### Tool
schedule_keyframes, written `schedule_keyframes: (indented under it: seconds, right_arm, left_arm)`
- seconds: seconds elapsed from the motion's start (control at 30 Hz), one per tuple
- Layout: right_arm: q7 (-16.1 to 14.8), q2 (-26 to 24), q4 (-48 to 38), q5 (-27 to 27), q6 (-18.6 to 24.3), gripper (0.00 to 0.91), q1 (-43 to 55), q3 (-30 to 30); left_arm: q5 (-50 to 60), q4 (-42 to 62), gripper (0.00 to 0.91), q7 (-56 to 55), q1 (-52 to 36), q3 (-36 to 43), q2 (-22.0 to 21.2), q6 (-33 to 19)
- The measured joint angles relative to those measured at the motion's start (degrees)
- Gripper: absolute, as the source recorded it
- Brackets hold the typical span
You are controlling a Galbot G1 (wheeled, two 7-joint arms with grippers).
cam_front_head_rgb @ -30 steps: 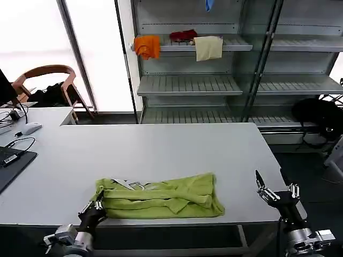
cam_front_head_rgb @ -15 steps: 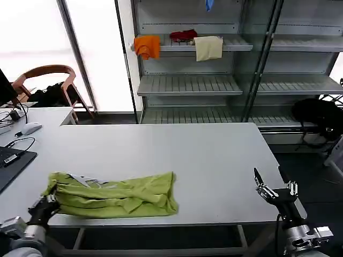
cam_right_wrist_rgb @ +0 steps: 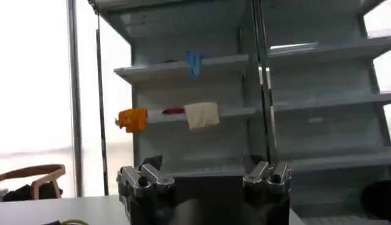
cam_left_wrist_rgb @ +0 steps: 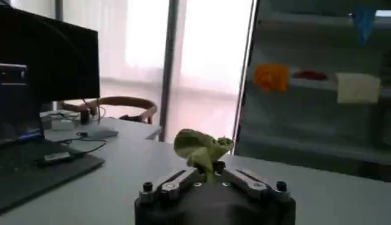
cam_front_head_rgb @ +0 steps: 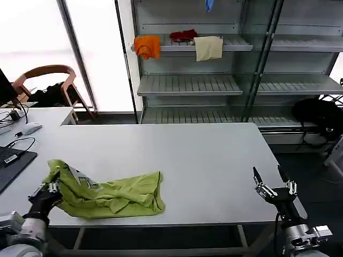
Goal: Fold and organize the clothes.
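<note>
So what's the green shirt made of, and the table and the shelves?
The green shirt looks like thin, soft cloth, maybe cotton: it bunches into floppy wrinkles where the left gripper pinches it. The table top is smooth, matte and pale grey, probably plastic-coated board. The shelves look like grey painted metal, with thin slats and straight posts.

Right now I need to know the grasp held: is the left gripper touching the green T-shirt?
Touching. In the left wrist view the left gripper pinches a bunch of the green T-shirt between its fingers.
</note>
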Motion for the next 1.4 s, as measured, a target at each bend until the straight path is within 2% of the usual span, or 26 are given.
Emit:
schedule_keyframes:
  seconds: [0.53,1.0,1.03,1.07,1.1,1.4]
  right_arm:
    - [0.09,0.61,0.38,-0.5,-0.82,0.907,0.28,-0.1]
    - [0.09,0.82,0.53,-0.71,-0.82,0.907,0.14,-0.14]
    - [0.09,0.82,0.53,-0.71,-0.82,0.907,0.16,-0.18]
    - [0.09,0.83,0.53,-0.71,-0.82,0.907,0.2,-0.2]
    - [0.09,0.82,0.52,-0.71,-0.81,0.907,0.22,-0.22]
    - [0.06,0.87,0.32,-0.83,-0.56,0.907,0.18,-0.38]
  left_arm:
    - [12.89,0.39,0.0,1.42,-6.56,23.43,-1.65,-0.58]
    - [18.43,5.12,0.03,2.49,-10.04,34.1,-2.24,-1.48]
    - [18.65,5.41,0.081,2.63,-10.13,34.53,-2.27,-1.49]
    - [18.89,5.7,0.262,2.72,-10.26,34.91,-2.31,-1.49]
    - [19.18,6.02,0.907,2.77,-10.45,35.31,-2.33,-1.49]
    - [22.5,7.77,0.907,3.82,-11.0,37.3,-2.35,-1.46]
